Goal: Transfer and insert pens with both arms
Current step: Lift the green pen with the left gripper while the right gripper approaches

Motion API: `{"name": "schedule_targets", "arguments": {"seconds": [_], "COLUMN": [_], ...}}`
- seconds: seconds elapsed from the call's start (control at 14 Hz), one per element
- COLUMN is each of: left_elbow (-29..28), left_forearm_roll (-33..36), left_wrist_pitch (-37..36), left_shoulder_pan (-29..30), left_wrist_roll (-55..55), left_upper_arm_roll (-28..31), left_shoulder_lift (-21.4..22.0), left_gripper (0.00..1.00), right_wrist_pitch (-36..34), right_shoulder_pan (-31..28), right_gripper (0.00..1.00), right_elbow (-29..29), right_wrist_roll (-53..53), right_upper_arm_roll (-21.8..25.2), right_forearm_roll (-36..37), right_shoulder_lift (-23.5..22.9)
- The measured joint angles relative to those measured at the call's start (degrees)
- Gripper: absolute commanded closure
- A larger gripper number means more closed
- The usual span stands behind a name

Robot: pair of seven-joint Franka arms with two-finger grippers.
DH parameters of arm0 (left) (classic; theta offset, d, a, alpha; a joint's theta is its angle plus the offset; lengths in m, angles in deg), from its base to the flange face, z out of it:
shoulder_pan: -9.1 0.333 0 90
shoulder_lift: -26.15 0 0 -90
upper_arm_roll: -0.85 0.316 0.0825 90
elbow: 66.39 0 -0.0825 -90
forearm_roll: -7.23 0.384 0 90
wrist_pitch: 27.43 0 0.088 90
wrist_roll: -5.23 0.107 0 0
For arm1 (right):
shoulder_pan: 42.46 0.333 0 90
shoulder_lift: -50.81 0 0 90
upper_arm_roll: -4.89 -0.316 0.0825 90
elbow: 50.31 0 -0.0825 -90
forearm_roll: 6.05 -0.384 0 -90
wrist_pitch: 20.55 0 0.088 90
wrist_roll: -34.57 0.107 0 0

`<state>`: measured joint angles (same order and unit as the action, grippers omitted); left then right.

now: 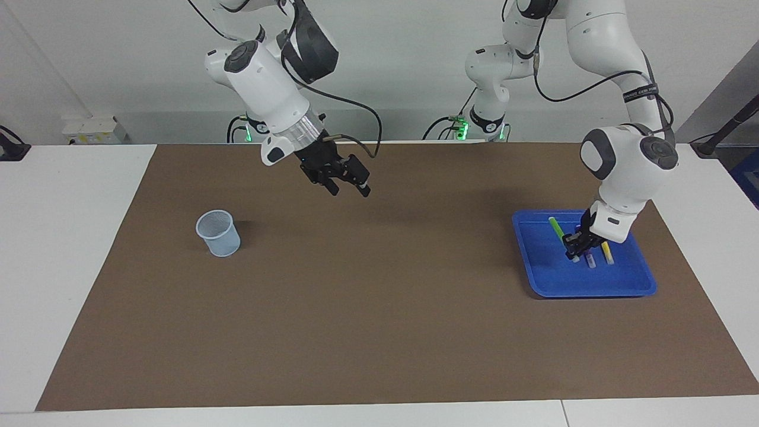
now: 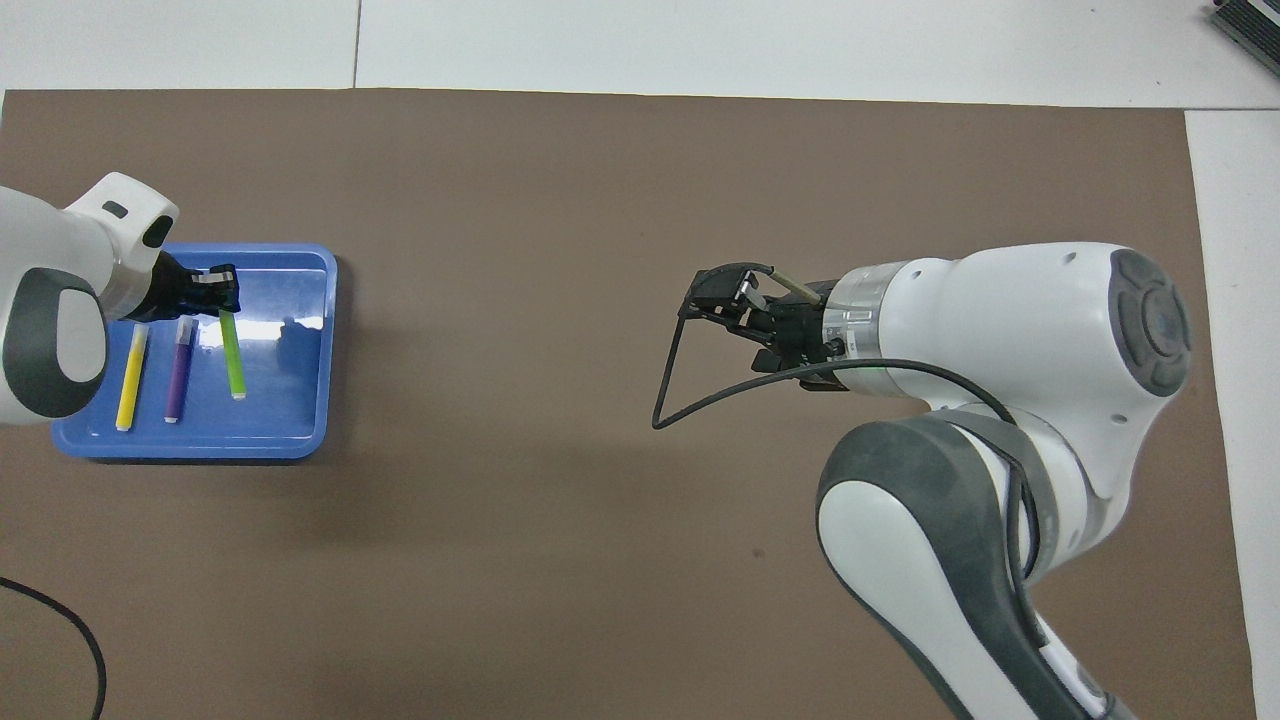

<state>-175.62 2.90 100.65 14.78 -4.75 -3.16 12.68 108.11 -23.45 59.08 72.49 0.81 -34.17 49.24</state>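
Brown matting (image 1: 379,332) covers the table between the two arms. Toward the left arm's end lies a blue tray (image 1: 628,284); toward the right arm's end stands a small pale mesh cup (image 1: 218,233), well apart from the tray.

The left gripper (image 1: 574,246) is low over the tray, closed on the green pen (image 2: 233,355) at its farther end, near the whitish cap. That pen is tilted, its held end raised and its nearer end slanting away from the other two. The purple pen (image 2: 177,370) and yellow pen (image 2: 131,377) lie flat in the tray, side by side.

The right gripper (image 1: 344,181) hangs in the air over bare mat between the cup and the table's middle, fingers parted and holding nothing; this arm waits.

By my reading, the first pickup is in hand, with all insertion left to do. Next the left arm needs to lift the green pen clear of the tray wall and carry it toward the middle, presenting a free length for the right gripper to take. A grip so near one end could let the pen swing.
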Motion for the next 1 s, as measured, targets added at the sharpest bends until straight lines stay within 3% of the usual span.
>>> {"name": "schedule_targets", "arguments": {"seconds": [0.36, 0.64, 1.0], "left_elbow": [0.1, 0.1, 0.1], "left_forearm_roll": [-7.1, -8.4, -15.7], "left_wrist_pitch": [-0.4, -0.6, -0.6], "left_shoulder_pan": [-0.2, -3.3, -7.8], "left_wrist_roll": [-17.9, -38.9, -60.9], "left_upper_arm_roll": [-2.2, -3.4, -3.6], "left_shoulder_lift": [4.6, 7.5, 10.7], "left_gripper": [1.00, 1.00, 1.00], "right_wrist_pitch": [0.6, 1.3, 8.3], "right_shoulder_pan": [0.1, 0.1, 2.4], "right_gripper": [0.00, 0.00, 0.00], "right_elbow": [0.1, 0.2, 0.7], "right_wrist_roll": [1.0, 1.0, 4.9], "right_upper_arm_roll": [0.0, 0.0, 0.0], "right_forearm_roll": [0.0, -3.2, -5.2], "right_shoulder_lift": [0.0, 0.0, -0.7]}}
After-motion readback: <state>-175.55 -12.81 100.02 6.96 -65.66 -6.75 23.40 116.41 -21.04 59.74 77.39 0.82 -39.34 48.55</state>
